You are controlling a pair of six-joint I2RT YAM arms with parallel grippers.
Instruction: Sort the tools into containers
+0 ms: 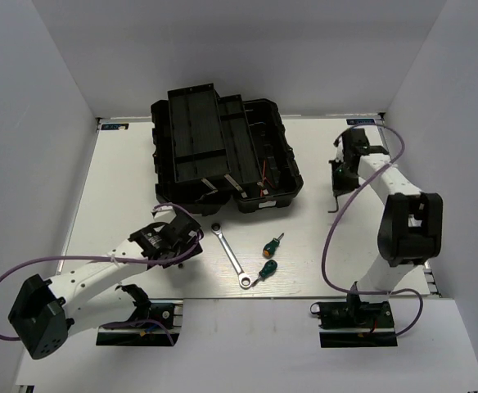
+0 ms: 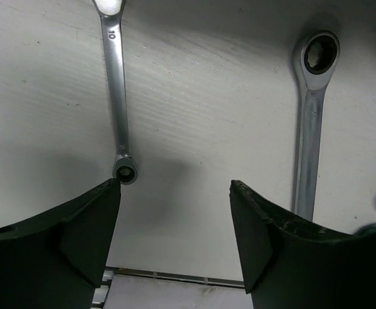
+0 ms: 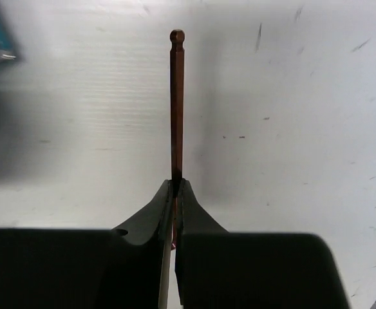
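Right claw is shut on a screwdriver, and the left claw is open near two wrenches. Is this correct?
Not quite: the right wrist view shows the right claw shut on a thin hex key, not a screwdriver. The left claw is open near two wrenches.

wrench marked 10: bright polished metal | ratchet wrench: satin silver metal | hex key: smooth coppery metal | toolbox: black plastic, slight sheen | table: white, matt, finely scuffed

Left gripper gap over bare table; short wrench at one fingertip, long wrench by other. Open table between toolbox and right gripper with protruding hex key.
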